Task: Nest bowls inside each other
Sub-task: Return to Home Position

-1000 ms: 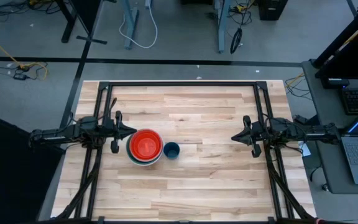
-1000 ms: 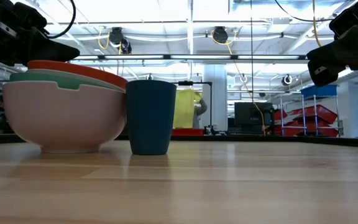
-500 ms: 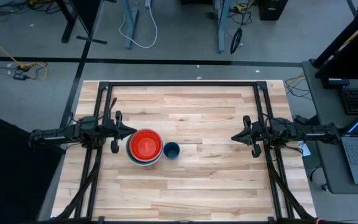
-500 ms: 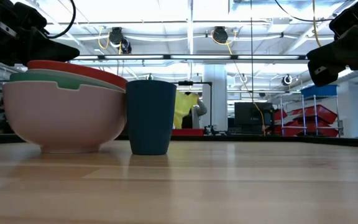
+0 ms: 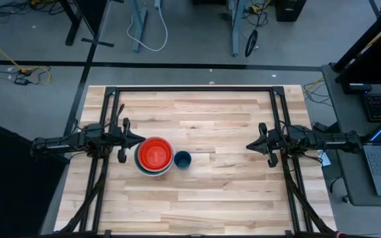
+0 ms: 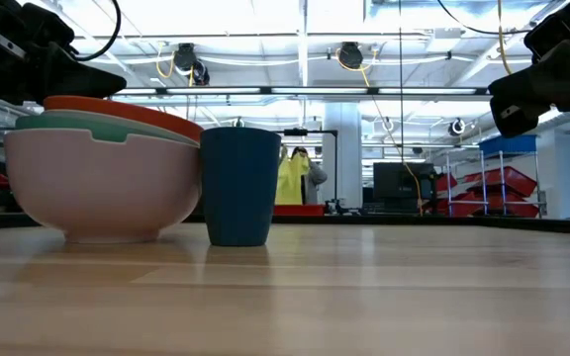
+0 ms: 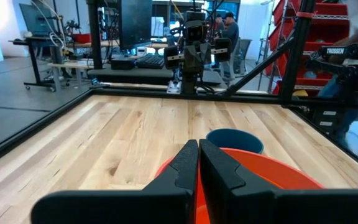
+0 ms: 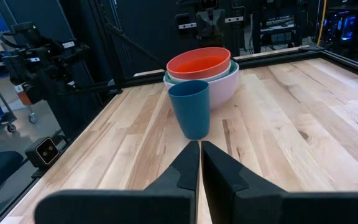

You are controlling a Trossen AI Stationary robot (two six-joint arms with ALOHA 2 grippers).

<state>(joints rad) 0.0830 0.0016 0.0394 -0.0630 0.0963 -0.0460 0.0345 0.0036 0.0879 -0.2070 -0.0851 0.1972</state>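
Just below and ahead of the clenched, empty jaws of the left gripper sits the nested stack of bowls: red bowl on top, green bowl under it, large pink bowl outermost. A dark blue cup stands just beside the stack, on its far side from those jaws. Well apart across the table, the right gripper faces them, its jaws pressed together on nothing.

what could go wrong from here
1. The left gripper, shut, hangs just over the bowl stack's rim; a dip could clip it.
2. The upper bowls look tilted in the low view, so a knock might shift them.
3. The cup stands right beside the stack and could topple if it gets pushed.
The right gripper waits far off.
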